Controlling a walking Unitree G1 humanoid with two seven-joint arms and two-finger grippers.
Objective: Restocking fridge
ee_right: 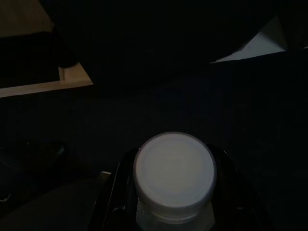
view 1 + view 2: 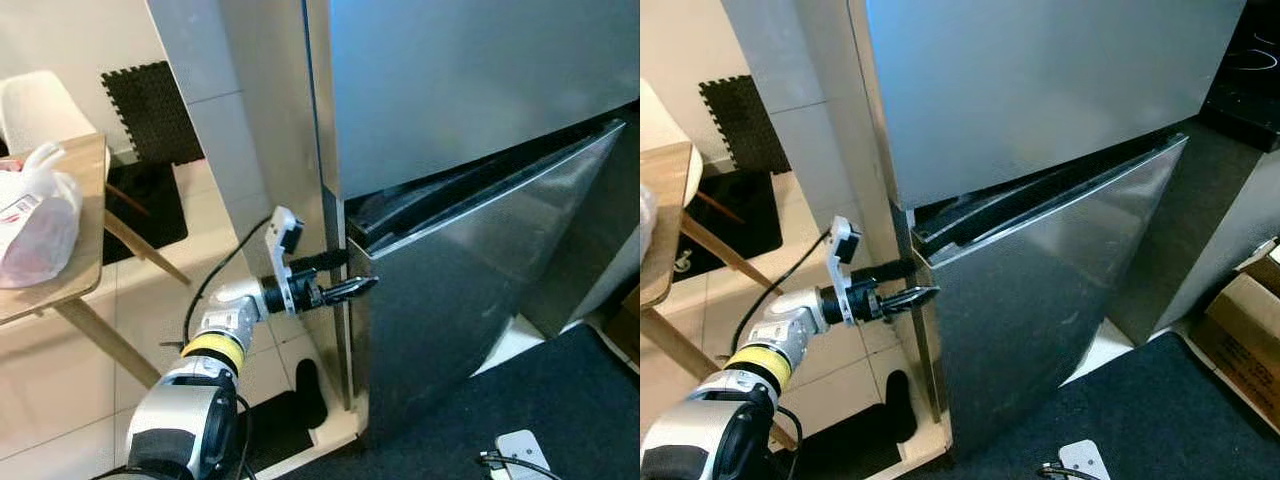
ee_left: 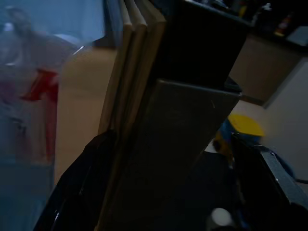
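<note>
The left gripper straddles the edge of the lower door, fingers apart, door ajar. The door is stiff and heavy; its edge is the hold. The right gripper clamps a white-capped bottle, probably light and slippery.

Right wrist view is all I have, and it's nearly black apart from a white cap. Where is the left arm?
Observer: The left gripper is at the left edge of the lower fridge door, its fingers pointing at that edge.
Operator: Is that door open?
Observer: Ajar. A dark gap shows along its top, below the upper fridge door.
Operator: Anything left to stock?
Observer: A white plastic bag sits on the wooden table to the robot's left; I can't tell what is in it.
Operator: And the cap I see?
Observer: The white cap sits between the right gripper's fingers.
</note>
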